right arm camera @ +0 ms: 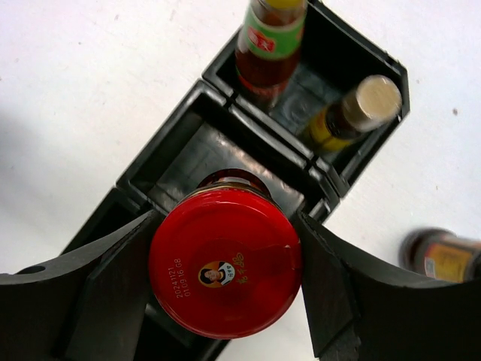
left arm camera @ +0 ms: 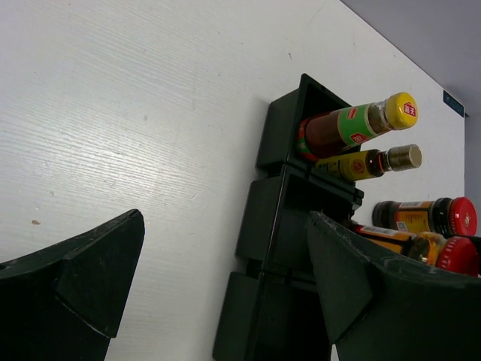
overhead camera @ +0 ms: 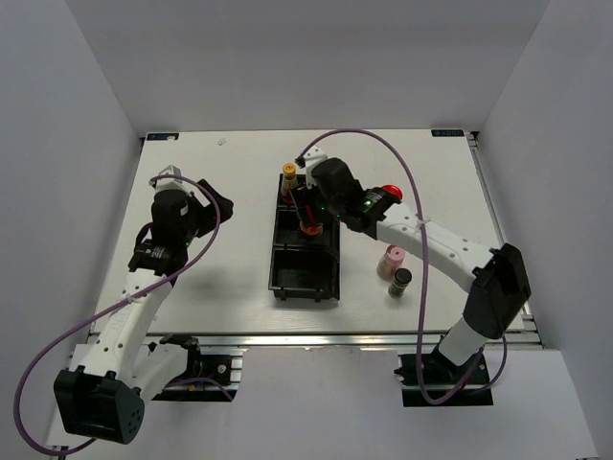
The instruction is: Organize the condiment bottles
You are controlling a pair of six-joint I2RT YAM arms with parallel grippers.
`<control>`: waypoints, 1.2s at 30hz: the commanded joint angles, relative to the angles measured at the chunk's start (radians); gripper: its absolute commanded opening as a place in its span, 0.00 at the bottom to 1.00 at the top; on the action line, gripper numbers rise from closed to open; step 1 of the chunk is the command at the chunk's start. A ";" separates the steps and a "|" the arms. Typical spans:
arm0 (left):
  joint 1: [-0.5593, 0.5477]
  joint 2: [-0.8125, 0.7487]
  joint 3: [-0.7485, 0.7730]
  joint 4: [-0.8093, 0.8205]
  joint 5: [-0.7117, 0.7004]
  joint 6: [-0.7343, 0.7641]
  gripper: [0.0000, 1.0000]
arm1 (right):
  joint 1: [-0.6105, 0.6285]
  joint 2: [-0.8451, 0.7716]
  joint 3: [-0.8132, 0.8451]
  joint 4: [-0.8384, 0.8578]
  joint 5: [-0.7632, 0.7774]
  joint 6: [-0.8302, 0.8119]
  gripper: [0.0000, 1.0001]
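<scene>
Right gripper [right arm camera: 229, 278]: my jaws are clamped on the red-lidded jar [right arm camera: 224, 259], frame centre, at the middle compartment of the bin [right arm camera: 218, 101]. Left gripper [left arm camera: 225, 248]: spread wide, holding nothing, left of bin.

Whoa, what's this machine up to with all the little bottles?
The right gripper grips a red-lidded jar over the middle compartment of the black bin. The far compartment already holds a green-labelled bottle and a yellow-labelled bottle. A second red-lidded jar, a pink-capped bottle and a black-capped bottle sit on the table right of the bin. The left gripper hangs open and empty.
</scene>
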State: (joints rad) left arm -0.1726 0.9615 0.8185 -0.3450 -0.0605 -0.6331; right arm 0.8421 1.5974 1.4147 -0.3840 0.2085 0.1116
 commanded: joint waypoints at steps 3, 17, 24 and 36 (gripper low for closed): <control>-0.002 -0.010 0.005 -0.017 -0.022 0.000 0.98 | 0.040 0.056 0.133 0.175 0.095 -0.030 0.29; -0.004 -0.003 -0.008 0.003 -0.015 0.003 0.98 | 0.060 0.173 0.128 0.203 0.057 -0.006 0.31; -0.004 -0.004 -0.010 0.003 -0.012 0.001 0.98 | 0.060 0.217 0.112 0.257 0.025 -0.006 0.35; -0.002 0.010 -0.009 0.008 -0.004 0.001 0.98 | 0.060 0.240 0.099 0.264 0.011 0.008 0.61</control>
State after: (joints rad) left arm -0.1726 0.9764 0.8112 -0.3508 -0.0696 -0.6327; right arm 0.8978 1.8618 1.4830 -0.2527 0.2321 0.1059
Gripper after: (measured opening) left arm 0.980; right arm 0.731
